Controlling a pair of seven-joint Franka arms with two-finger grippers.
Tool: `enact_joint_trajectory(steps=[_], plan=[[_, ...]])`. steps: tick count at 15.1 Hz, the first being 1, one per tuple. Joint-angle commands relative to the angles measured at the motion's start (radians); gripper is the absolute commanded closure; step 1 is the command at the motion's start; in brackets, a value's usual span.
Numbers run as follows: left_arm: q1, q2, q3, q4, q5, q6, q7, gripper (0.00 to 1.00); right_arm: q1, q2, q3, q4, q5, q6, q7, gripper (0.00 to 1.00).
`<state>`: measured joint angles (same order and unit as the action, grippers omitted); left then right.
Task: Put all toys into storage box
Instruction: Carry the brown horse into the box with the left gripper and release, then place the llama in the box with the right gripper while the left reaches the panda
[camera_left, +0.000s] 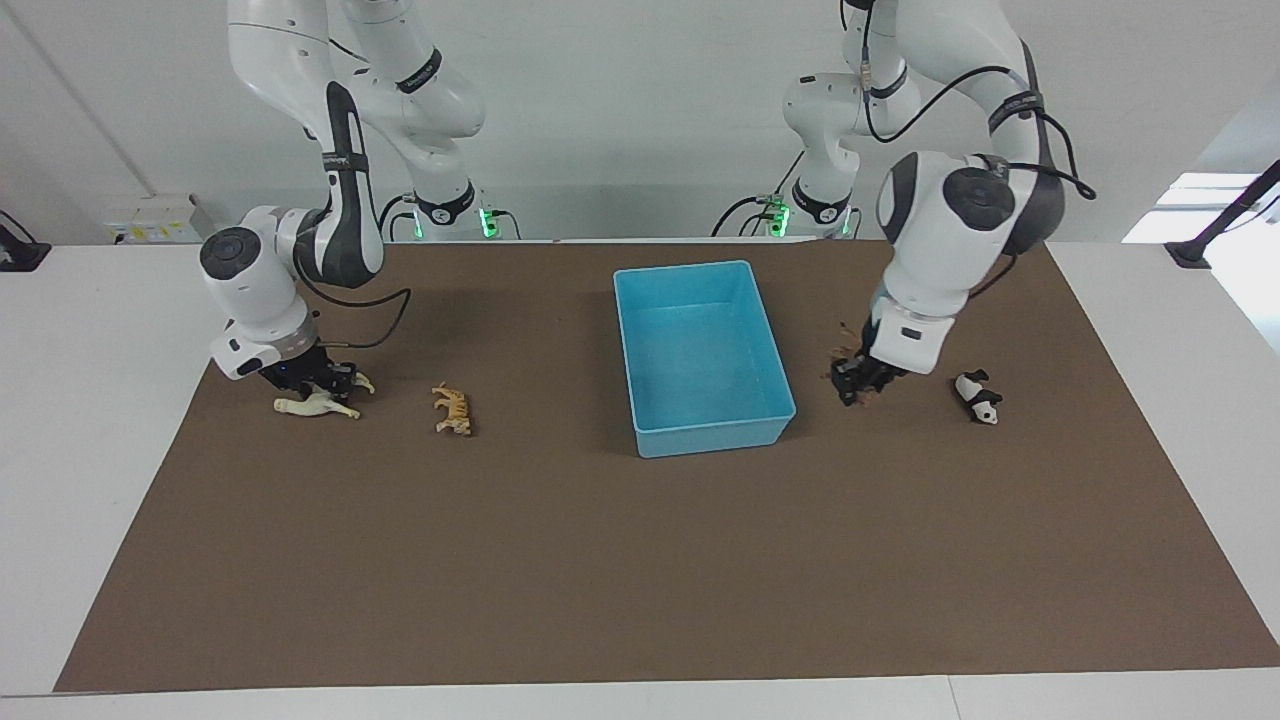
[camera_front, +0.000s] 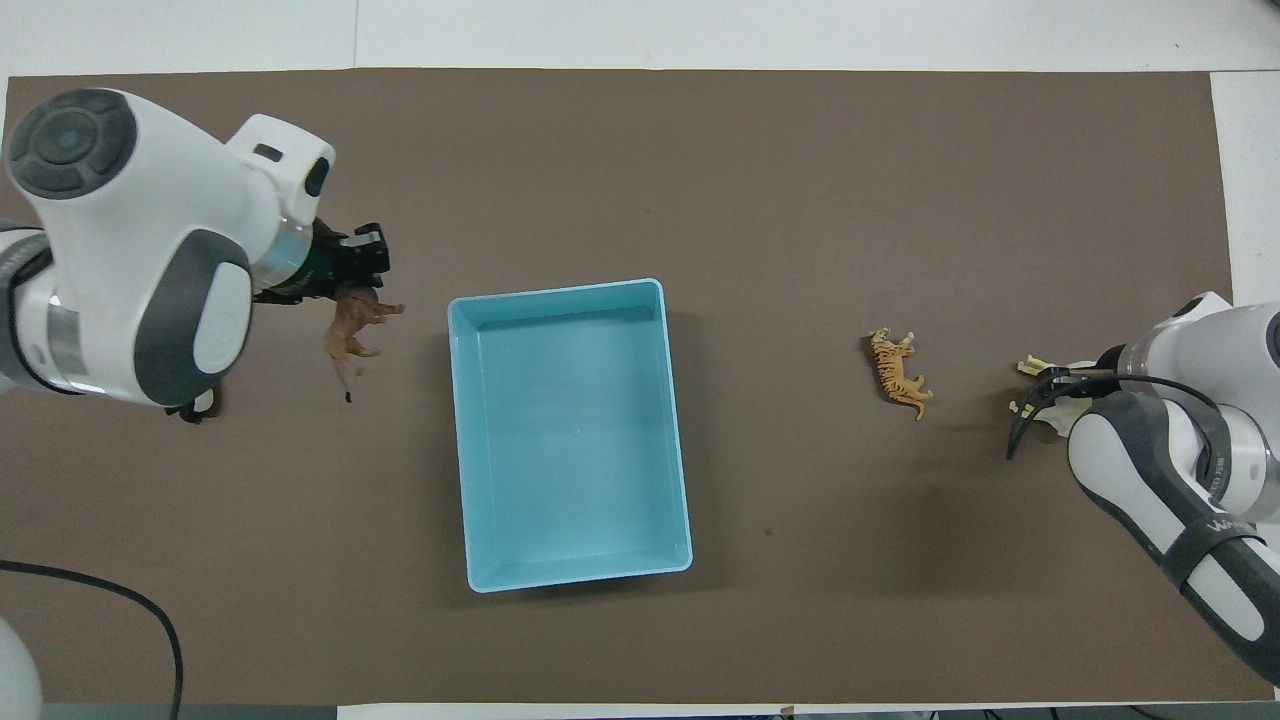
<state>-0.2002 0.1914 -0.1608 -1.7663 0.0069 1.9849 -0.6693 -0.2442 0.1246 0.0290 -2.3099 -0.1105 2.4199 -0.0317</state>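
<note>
A smooth, light blue plastic storage box (camera_left: 703, 355) with plain walls and a rolled rim is lying empty at the middle of the matte brown mat (camera_left: 640, 560). A brown lion (camera_front: 352, 325) is held up off the mat beside the box toward the left arm's end, and it is being pinched by the left gripper (camera_left: 862, 383). A glossy black-and-white panda (camera_left: 979, 396) is lying just beside that gripper. The cream-white horse (camera_left: 318, 405) is being touched by the right gripper (camera_left: 318, 378), whose finger state cannot be told. The striped orange tiger (camera_left: 453, 410) is lying between horse and box.
</note>
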Motion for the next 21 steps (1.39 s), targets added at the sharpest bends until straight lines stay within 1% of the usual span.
enact_joint_trajectory(steps=[1, 2, 3, 4, 6, 8, 9, 10, 11, 12, 14, 15, 16, 17, 18, 19, 20, 21], plan=[[-0.126, -0.01, 0.015, -0.047, -0.005, 0.043, -0.18, 0.89, 0.002, -0.014, 0.009, 0.07, -0.017, -0.129, 0.03, 1.0], [-0.16, -0.027, 0.017, -0.085, -0.005, 0.076, -0.212, 0.57, 0.002, -0.017, 0.011, 0.107, -0.017, -0.18, 0.03, 1.0], [-0.177, -0.036, 0.017, -0.111, -0.005, 0.1, -0.22, 0.1, 0.002, -0.022, 0.012, 0.154, -0.017, -0.236, 0.03, 1.0], [-0.182, -0.043, 0.017, -0.116, -0.005, 0.092, -0.217, 0.0, 0.003, -0.023, 0.017, 0.211, -0.015, -0.307, 0.03, 1.0], [-0.179, -0.047, 0.018, -0.108, -0.005, 0.072, -0.213, 0.0, 0.028, -0.02, 0.034, 0.34, -0.014, -0.434, 0.03, 1.0], [-0.154, -0.091, 0.03, -0.105, 0.001, 0.023, -0.19, 0.0, 0.065, -0.02, 0.034, 0.443, -0.008, -0.522, 0.033, 1.0], [-0.099, -0.111, 0.03, -0.105, 0.004, 0.0, -0.127, 0.0, 0.089, -0.02, 0.035, 0.496, -0.002, -0.572, 0.041, 1.0], [-0.029, -0.121, 0.03, -0.105, 0.005, -0.017, -0.005, 0.0, 0.135, -0.017, 0.037, 0.556, 0.0, -0.637, 0.091, 1.0], [0.038, -0.121, 0.03, -0.105, 0.005, -0.017, 0.116, 0.0, 0.207, -0.01, 0.035, 0.614, 0.0, -0.698, 0.181, 1.0], [0.107, -0.121, 0.03, -0.111, 0.005, -0.006, 0.225, 0.0, 0.289, 0.012, 0.035, 0.662, -0.001, -0.729, 0.281, 1.0], [0.253, -0.116, 0.03, -0.12, 0.005, 0.029, 0.466, 0.0, 0.415, 0.021, 0.037, 0.676, 0.011, -0.722, 0.413, 1.0], [0.315, -0.11, 0.03, -0.145, 0.005, 0.082, 0.602, 0.0, 0.478, 0.023, 0.037, 0.676, 0.047, -0.707, 0.45, 1.0], [0.367, -0.104, 0.03, -0.181, 0.005, 0.162, 0.702, 0.0, 0.54, 0.03, 0.037, 0.676, 0.075, -0.679, 0.494, 1.0], [0.422, -0.089, 0.03, -0.226, 0.005, 0.261, 0.77, 0.0, 0.618, 0.058, 0.035, 0.678, 0.075, -0.65, 0.575, 1.0], [0.453, -0.064, 0.03, -0.254, 0.005, 0.34, 0.819, 0.0, 0.693, 0.094, 0.034, 0.681, 0.071, -0.615, 0.666, 1.0], [0.469, -0.035, 0.03, -0.274, 0.005, 0.414, 0.859, 0.0, 0.751, 0.133, 0.035, 0.679, 0.068, -0.554, 0.743, 1.0], [0.481, -0.02, 0.032, -0.3, 0.005, 0.47, 0.875, 0.0, 0.788, 0.163, 0.035, 0.673, 0.061, -0.494, 0.792, 1.0], [0.496, -0.009, 0.03, -0.324, 0.007, 0.512, 0.879, 0.0, 0.828, 0.203, 0.035, 0.679, 0.064, -0.473, 0.821, 1.0]])
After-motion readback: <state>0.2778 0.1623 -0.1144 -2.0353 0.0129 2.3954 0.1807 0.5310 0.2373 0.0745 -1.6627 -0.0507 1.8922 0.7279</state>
